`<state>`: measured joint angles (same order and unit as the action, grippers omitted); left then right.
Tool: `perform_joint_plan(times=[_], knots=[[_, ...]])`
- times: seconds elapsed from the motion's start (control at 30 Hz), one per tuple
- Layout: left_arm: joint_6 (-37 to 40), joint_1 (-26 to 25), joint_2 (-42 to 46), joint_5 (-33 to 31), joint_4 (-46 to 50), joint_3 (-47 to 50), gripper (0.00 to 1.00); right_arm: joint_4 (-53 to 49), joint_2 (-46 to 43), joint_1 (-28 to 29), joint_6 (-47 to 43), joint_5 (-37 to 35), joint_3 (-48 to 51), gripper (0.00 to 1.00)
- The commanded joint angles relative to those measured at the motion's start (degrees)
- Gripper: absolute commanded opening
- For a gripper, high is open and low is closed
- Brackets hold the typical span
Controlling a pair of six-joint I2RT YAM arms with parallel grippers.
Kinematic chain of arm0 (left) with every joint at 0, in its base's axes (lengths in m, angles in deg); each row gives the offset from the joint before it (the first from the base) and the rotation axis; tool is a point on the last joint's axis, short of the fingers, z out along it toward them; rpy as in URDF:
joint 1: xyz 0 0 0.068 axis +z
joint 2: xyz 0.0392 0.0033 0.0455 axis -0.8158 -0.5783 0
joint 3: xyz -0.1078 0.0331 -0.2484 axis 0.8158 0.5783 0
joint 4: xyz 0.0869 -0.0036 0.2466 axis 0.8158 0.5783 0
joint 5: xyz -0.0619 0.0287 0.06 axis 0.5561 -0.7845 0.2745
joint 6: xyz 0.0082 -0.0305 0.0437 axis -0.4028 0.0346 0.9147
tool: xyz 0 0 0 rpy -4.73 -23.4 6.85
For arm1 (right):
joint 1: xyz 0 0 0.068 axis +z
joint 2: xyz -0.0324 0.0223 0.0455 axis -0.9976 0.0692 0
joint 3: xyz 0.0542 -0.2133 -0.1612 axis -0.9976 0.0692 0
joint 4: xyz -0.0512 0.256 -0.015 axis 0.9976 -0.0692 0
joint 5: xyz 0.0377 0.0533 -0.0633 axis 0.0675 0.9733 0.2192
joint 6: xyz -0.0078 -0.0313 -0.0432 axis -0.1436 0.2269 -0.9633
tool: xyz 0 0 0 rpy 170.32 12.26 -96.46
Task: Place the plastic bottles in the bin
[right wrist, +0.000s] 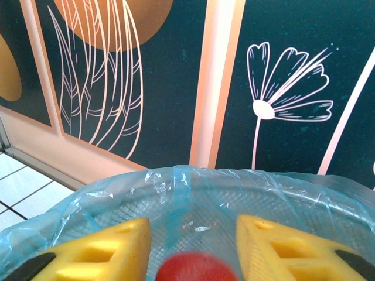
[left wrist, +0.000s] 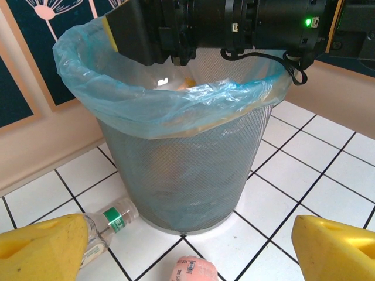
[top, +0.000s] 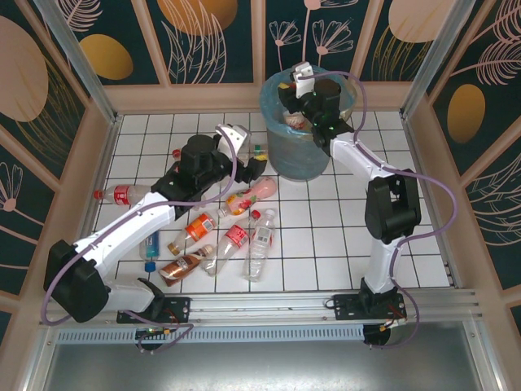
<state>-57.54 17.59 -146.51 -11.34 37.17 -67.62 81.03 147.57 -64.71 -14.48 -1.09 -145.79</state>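
Note:
The bin (top: 303, 140) stands at the back of the tiled floor, lined with a light-blue bag. My right gripper (top: 295, 104) hangs over its mouth. In the right wrist view its yellow fingers (right wrist: 99, 249) stand apart, and a blurred red bottle cap (right wrist: 196, 269) lies between them, touching neither, above the bin's rim (right wrist: 234, 181). Bottles show inside the bin (top: 295, 122). My left gripper (top: 252, 169) is open high up beside the bin, over a pink bottle (left wrist: 193, 270) (top: 260, 189). A clear green-labelled bottle (left wrist: 112, 219) lies beside the bin.
Several bottles lie on the tiles left of centre: a red-capped one (top: 122, 194), an orange-labelled one (top: 195, 230), a red-labelled one (top: 233, 241), a clear one (top: 260, 244) and a brown one (top: 186, 265). Wooden walls (top: 187, 96) close in the floor.

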Motion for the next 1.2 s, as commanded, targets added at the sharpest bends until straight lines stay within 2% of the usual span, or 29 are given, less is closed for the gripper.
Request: perform_joint_plan(times=[0.0, 0.63, 0.93, 1.17], knots=[[1.2, -0.1, 2.7, -1.0, -3.3, 1.2, 0.9, 1.6, -0.3, -0.3, 1.8, 1.2, 1.3, 0.51], [2.5, -0.1, 4.9, -6.2, -2.0, 1.4, 0.91, -8.3, -3.6, 0.8, 1.3, 2.7, -7.1, 0.51], [1.5, -0.2, 6.7, -9.7, 1.3, -0.9, 0.91, -20.5, -3.6, 5.3, -1.0, -3.6, -20.4, 0.52], [-5.4, -0.1, 9.4, -13.1, 5.2, -3.0, 0.91, -33.4, -3.7, 9.7, 1.1, -10.8, -30.9, 0.52]])
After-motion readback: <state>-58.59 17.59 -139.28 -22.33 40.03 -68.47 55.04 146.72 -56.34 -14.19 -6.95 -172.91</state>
